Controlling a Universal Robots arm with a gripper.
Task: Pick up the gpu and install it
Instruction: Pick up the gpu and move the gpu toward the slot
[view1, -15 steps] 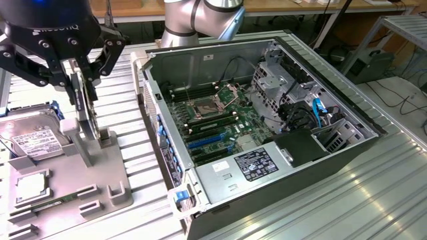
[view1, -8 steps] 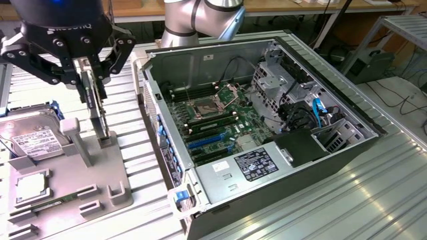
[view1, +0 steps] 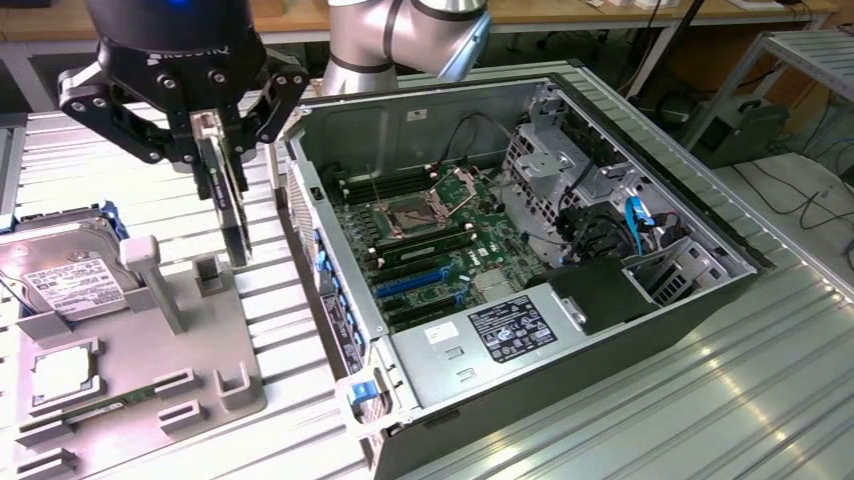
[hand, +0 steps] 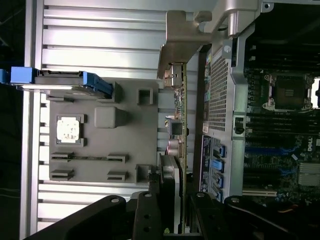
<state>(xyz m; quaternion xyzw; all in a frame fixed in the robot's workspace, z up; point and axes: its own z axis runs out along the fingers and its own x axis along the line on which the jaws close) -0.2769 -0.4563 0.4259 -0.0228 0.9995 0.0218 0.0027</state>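
Robotiq-marked tool clamping gpu, upright

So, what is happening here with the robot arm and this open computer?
The arm's gripper is closed on the gpu and holds it upright in the air, above the edge of the gray parts tray and just beside the open computer case. The card is not inside the case yet. A hard drive sits on the tray.

A wooden bench backs the metal tabletop.
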